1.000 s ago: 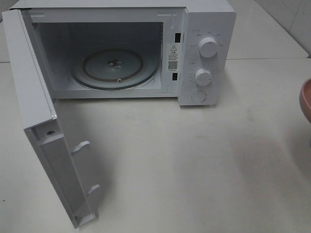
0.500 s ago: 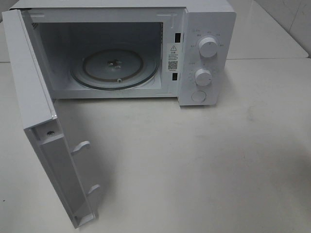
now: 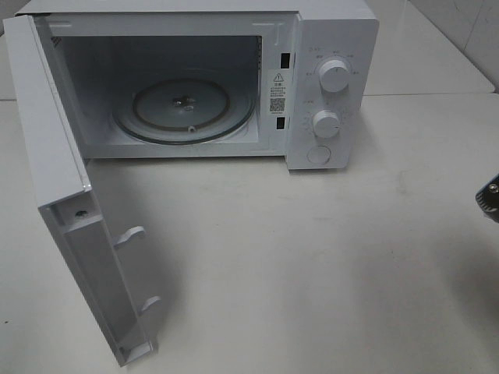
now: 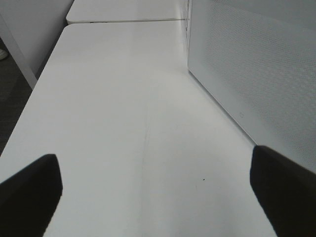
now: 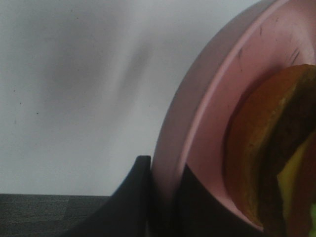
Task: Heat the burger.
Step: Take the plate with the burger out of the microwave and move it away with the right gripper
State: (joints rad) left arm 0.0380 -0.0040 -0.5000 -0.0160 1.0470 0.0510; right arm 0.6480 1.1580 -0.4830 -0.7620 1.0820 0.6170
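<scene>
At the far left of the white table (image 3: 312,257), the microwave (image 3: 331,78) stands with its door (image 3: 70,234) swung wide toward the near side and the glass turntable (image 3: 183,109) bare inside. A second ago the rim of the pink plate (image 5: 197,123) showed at the right edge of the high view; it then slipped out of sight, and now only a dark tip of the right gripper (image 3: 490,199) peeks in there. The right wrist view shows that gripper (image 5: 158,197) pinching the plate's rim between its fingers (image 5: 133,197), with the burger (image 5: 271,158) resting on the plate, bun and dark patty in close view. So the burger is off the right side of the scene, carried on its plate, not yet in the oven. The left gripper (image 4: 158,192) hangs spread wide and empty beside the microwave's left side. Judged from this, the plate is lifted and the carry toward the open cavity lies ahead.
</scene>
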